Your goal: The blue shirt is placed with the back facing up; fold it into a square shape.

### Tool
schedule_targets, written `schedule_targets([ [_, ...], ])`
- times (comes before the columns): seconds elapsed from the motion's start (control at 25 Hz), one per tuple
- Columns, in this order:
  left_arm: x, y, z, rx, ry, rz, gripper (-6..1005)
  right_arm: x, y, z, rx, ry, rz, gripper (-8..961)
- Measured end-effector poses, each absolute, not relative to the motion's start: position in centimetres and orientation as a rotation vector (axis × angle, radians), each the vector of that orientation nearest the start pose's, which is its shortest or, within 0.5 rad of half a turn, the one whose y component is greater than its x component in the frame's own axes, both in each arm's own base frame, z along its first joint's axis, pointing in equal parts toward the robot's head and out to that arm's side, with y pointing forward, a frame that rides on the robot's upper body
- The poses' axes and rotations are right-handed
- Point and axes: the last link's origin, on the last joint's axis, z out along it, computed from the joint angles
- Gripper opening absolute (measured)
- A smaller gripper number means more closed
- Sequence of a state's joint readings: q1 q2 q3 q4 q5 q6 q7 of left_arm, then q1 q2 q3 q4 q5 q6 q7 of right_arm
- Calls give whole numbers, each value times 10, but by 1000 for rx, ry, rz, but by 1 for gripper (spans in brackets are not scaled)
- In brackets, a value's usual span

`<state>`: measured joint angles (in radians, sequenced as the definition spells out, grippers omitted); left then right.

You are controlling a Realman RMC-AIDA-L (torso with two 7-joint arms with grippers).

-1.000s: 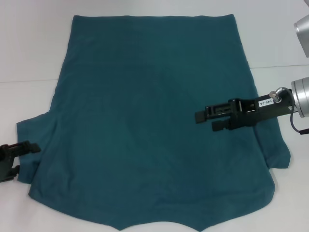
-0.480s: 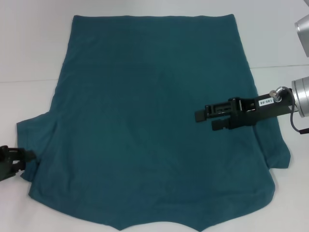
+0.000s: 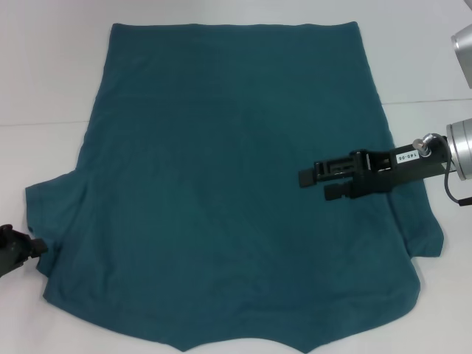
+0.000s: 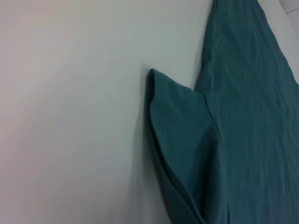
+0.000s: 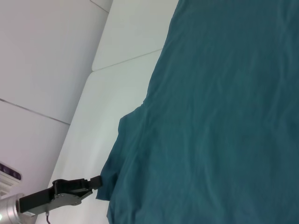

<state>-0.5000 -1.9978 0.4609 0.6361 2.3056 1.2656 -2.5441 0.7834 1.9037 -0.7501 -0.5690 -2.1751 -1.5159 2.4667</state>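
Observation:
The blue shirt (image 3: 236,184) lies spread flat on the white table, plain side up, hem at the far end and sleeves toward me. My left gripper (image 3: 22,249) sits low at the outer edge of the left sleeve (image 3: 51,214), mostly cut off by the picture's edge. The right wrist view shows the left gripper (image 5: 93,183) touching that sleeve's corner. In the left wrist view the sleeve (image 4: 180,135) is bunched up into a raised fold. My right gripper (image 3: 318,185) hovers open above the shirt's right side, holding nothing.
The white table (image 3: 44,88) shows bare on both sides of the shirt. A seam in its surface (image 3: 424,100) runs across at the far right. The right sleeve (image 3: 424,228) lies flat below my right arm.
My left gripper has closed its jaws at the left sleeve's edge. The right arm and the shirt have stayed where they were.

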Motion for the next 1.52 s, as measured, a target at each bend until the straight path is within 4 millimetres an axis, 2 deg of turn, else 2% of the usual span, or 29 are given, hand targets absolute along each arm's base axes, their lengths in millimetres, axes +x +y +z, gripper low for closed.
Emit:
schedule_targets([
  [0.16, -359, 339, 52, 2141, 2703, 816, -1, 229, 397, 40, -2410, 1831, 444, 905],
  [0.56, -361, 338, 80, 2161, 2692, 882, 0, 229, 397, 41, -2410, 1833, 446, 903],
  [1.0, -360, 343, 113, 2216, 2723, 856, 1, 229, 396, 41, -2410, 1836, 449, 901],
  [1.2, -349, 350, 128, 2251, 2676, 859, 0, 229, 396, 41, -2409, 1838, 449, 900],
  [1.52, -313, 365, 120, 2291, 2490, 802, 0, 230, 396, 41, -2407, 1841, 448, 899],
])
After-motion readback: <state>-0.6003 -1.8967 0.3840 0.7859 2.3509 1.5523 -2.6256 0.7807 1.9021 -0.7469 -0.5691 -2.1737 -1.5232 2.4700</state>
